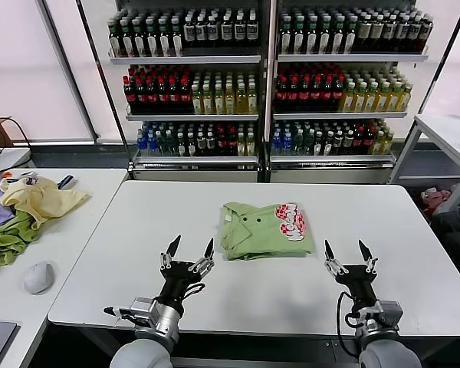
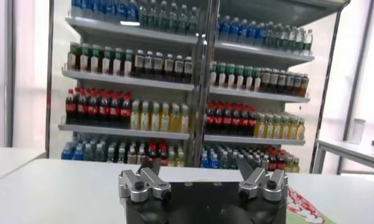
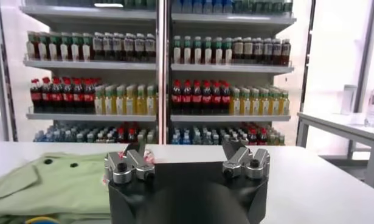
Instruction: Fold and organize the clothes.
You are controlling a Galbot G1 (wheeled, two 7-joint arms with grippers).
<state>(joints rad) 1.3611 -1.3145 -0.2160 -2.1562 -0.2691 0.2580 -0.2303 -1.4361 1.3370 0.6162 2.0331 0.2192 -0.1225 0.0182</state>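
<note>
Folded green shirt (image 1: 264, 229) lies mid-table (image 1: 138, 230). I see left gripper (image 1: 188, 249) and right gripper (image 1: 343, 251) flanking it, fingers spread, empty.

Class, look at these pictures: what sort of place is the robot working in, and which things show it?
Probably a robot test room dressed as a shop. Tall shelves packed with rows of drink bottles line the back, while plain white tables hold a folded green shirt and a heap of clothes.
</note>
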